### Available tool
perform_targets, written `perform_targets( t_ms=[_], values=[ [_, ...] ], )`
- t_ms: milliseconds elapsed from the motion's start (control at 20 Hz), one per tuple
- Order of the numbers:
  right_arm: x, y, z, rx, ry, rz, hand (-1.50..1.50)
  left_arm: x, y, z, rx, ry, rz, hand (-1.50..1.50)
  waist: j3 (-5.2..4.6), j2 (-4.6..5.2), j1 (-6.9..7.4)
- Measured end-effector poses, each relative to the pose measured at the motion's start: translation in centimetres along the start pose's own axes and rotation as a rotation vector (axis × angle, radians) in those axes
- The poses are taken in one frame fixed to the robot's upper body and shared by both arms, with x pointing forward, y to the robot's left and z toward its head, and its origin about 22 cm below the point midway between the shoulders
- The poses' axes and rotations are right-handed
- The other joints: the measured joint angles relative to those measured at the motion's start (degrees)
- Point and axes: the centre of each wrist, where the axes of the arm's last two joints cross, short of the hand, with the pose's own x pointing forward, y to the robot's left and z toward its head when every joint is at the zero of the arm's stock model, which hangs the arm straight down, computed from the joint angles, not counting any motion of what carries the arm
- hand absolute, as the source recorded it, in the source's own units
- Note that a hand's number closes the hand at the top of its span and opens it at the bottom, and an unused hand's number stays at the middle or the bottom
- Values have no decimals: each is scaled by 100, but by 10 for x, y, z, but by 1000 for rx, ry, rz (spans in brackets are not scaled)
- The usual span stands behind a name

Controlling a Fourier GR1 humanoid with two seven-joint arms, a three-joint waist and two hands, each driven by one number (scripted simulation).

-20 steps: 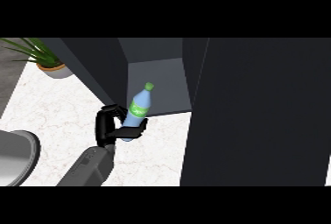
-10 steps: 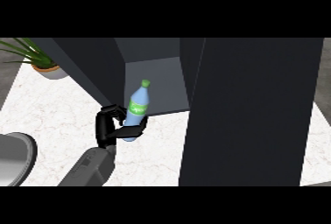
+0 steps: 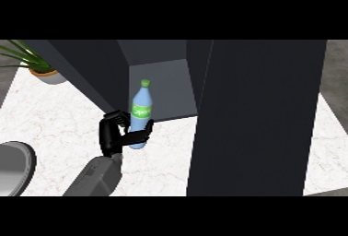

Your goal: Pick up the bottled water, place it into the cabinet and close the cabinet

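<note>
Item: bottled water. Clear blue bottle, green cap and green label, upright with a slight tilt. Location: left of frame centre, at the open mouth of the cabinet, its upper part in front of the grey interior, its base below the level of the cabinet floor's front edge. Lifted off the tabletop; whether it has crossed into the cabinet cannot be told from this angle.

Item: left robot hand. Black, on a grey forearm rising from the lower left. Fingers and thumb curled round the lower half of the bottle, gripping it.

Item: right robot hand. Not seen in this view.

Item: cabinet door. Large dark panel filling the right half of the frame, standing open.

Item: potted plant, upper left, well apart from the bottle.

Item: grey round object, lower left edge, partly cut off; kind uncertain.

Task status, as judged: pick-up done. Outstanding: carry the bottle fully inside, set it on the cabinet floor, release, withdraw the hand, swing the door shut.
</note>
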Motion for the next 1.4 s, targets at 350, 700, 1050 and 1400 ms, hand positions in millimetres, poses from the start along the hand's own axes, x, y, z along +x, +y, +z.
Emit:
perform_targets(
  t_ms=[350, 700, 1050, 1400],
  values=[
    [-1, -2, -3, 21, -7, -10, -150, 0, 8, 1, 25, -18, -15, -150, 3, 17, -100],
    [-1, -4, -5, 35, -8, -18, -150, -1, 8, 5, 34, -29, -26, -150, -7, 36, -190],
    [-4, -6, -7, 49, -7, -18, -150, 2, -10, 10, 7, -23, -36, -150, -28, 74, -242],
    [-3, -9, -9, 53, -15, -15, -150, 69, -68, -62, -186, -130, -3, -150, -86, 167, -303]
  ],
)
